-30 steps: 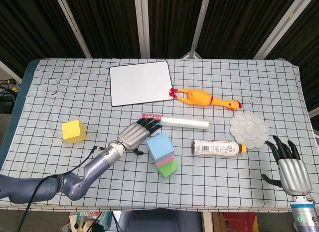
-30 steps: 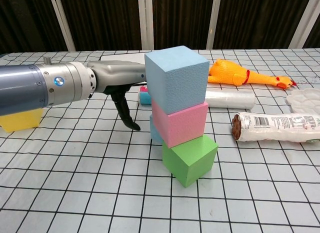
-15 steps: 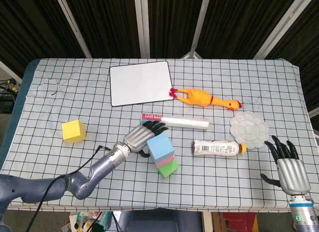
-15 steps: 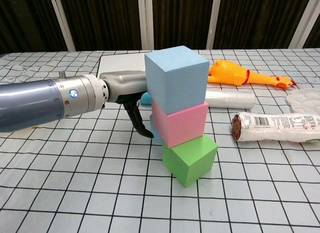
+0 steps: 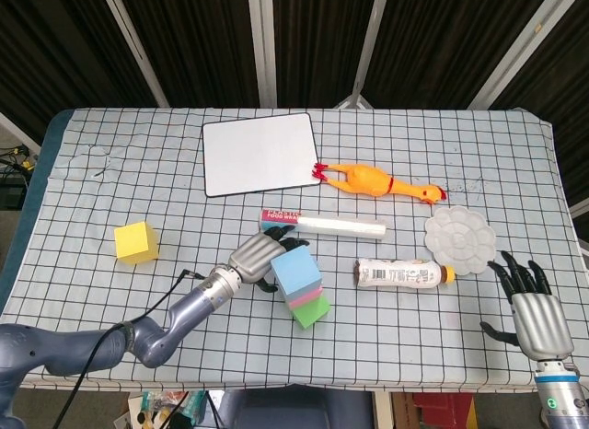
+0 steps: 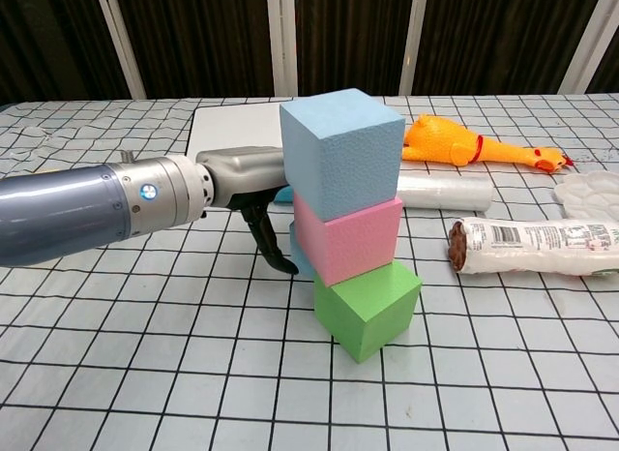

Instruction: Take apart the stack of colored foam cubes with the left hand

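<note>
The left hand (image 6: 253, 176), holding nothing with fingers apart, is just beside the blue cube (image 6: 341, 152) on the leaning stack (image 5: 301, 285) near the bench's front, so a sideways push could topple it.

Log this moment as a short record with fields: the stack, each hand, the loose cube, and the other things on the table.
stack: blue cube on pink cube on green cube, upright, slightly staggered
left hand: at the stack's left side by the blue cube; open, empty
right hand: open, at the table's near right edge
loose cube: yellow cube, far left
others: whiteboard, rubber chicken, bottle, white tube, palette
</note>
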